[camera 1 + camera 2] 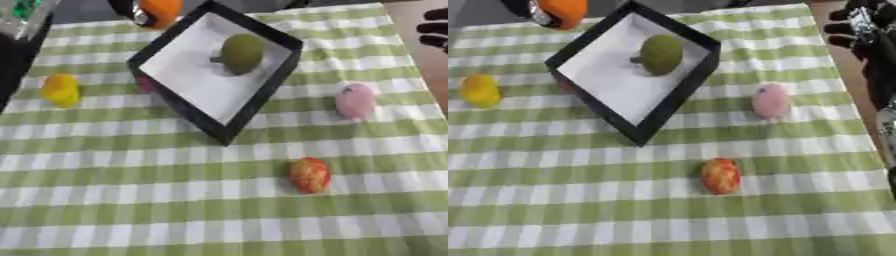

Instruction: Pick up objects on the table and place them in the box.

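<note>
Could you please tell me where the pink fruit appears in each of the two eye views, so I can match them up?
Left eye view: the pink fruit lies right of centre, on the checked cloth, right of the box.
Right eye view: the same fruit sits nearer the middle, again right of the box and apart from it.
Shared landmark: the black box with the green fruit inside.

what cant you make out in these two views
- Left hand: cut off by the top edge in both views; it grips the orange object.
- Pink-red thing: mostly hidden behind the box wall.
- Right hand: at the right edge, too blurred to read its fingers.
</note>
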### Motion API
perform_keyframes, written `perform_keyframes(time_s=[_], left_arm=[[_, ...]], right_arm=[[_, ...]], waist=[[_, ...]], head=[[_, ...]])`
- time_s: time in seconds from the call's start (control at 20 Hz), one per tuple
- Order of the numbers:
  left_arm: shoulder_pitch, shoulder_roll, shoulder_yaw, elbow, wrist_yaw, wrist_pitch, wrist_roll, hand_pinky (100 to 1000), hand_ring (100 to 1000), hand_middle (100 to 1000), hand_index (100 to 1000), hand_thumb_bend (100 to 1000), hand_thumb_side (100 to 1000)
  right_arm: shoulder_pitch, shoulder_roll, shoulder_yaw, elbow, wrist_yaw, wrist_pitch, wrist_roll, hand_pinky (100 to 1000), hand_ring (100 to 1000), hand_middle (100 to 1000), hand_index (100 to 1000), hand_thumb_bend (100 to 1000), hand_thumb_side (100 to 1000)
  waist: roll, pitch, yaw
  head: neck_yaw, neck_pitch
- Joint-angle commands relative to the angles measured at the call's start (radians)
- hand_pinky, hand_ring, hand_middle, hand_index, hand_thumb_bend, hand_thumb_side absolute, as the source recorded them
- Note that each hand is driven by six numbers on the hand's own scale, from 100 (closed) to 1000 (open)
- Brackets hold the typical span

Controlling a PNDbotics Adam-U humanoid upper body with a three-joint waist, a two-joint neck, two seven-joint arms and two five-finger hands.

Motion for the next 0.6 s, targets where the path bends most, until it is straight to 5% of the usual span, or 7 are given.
perform_keyframes(time_s=[0.05,0.6], left_arm=[[-0.045,-0.067,0.037,0.152,-0.086,-0.041,0.057,721,698,650,623,591,100],[-0.026,-0.188,0.118,0.400,-0.223,-0.079,0.223,717,694,647,623,613,100]], right_arm=[[-0.018,-0.016,-0.003,-0.019,-0.007,0.000,0.005,804,744,686,898,100,605],[-0.025,-0.002,0.000,-0.021,-0.010,0.004,0.006,803,744,686,897,100,610]], waist=[[-0.010,-0.018,-0.005],[-0.013,-0.013,-0.021]], head=[[0.014,-0.018],[0.033,-0.019]])
